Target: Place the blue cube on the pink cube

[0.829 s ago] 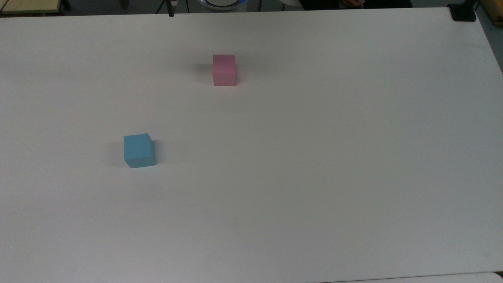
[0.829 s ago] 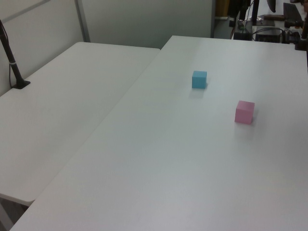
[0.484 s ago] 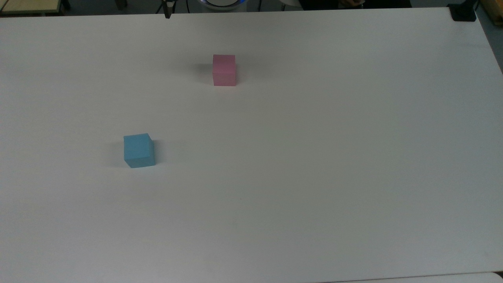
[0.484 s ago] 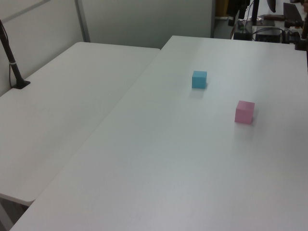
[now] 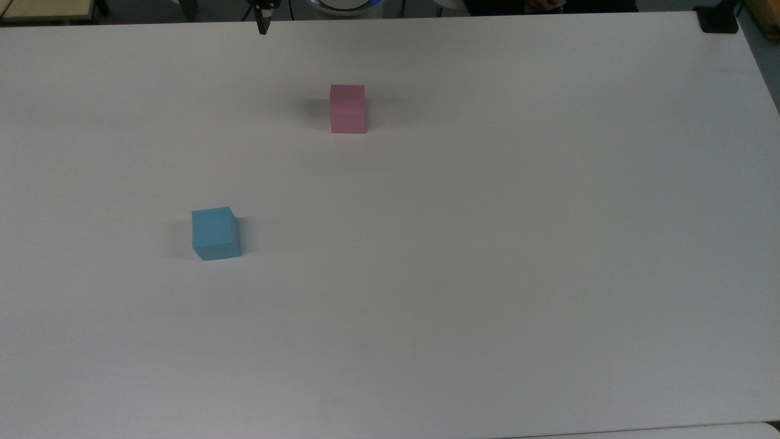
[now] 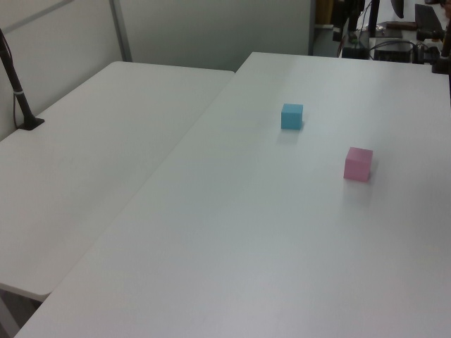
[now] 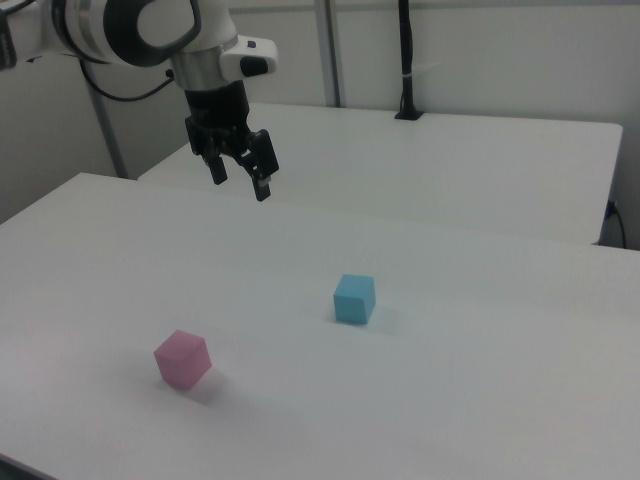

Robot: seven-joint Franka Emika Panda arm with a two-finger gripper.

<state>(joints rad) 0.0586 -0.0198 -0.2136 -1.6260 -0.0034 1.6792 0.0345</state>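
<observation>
The blue cube (image 5: 214, 233) (image 6: 292, 116) (image 7: 354, 298) rests on the white table (image 5: 487, 256), toward the top view's left. The pink cube (image 5: 348, 108) (image 6: 358, 164) (image 7: 182, 358) stands apart from it, nearer the table's far edge in the top view. My gripper (image 7: 240, 187) hangs open and empty, high above the table in the right view, behind both cubes and touching neither. One dark fingertip (image 5: 262, 27) pokes in at the top view's upper edge, left of the pink cube.
A second white table (image 6: 91, 141) adjoins this one, with a black post (image 6: 17, 91) clamped on it. A black clamp (image 5: 719, 21) sits at the table corner in the top view's upper right. Cables and equipment (image 6: 394, 42) lie beyond the far edge.
The fingertip at the top view's upper edge has come slightly further into the frame. Both cubes are unmoved.
</observation>
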